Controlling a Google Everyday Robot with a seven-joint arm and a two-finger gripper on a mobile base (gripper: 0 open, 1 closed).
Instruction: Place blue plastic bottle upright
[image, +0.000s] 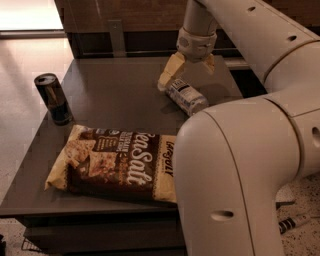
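The blue plastic bottle (186, 97) lies on its side on the dark table (115, 95), towards the back right. Its pale label with dark print faces up and its far end points at the gripper. My gripper (186, 76) hangs just behind and above the bottle's far end. It is open, with one cream finger (170, 71) left of the bottle and the other at the right. It holds nothing.
A dark slim drink can (54, 98) stands upright at the table's left edge. A large brown and cream snack bag (117, 165) lies flat at the front. My white arm (250, 150) covers the right front of the view. A wall runs behind the table.
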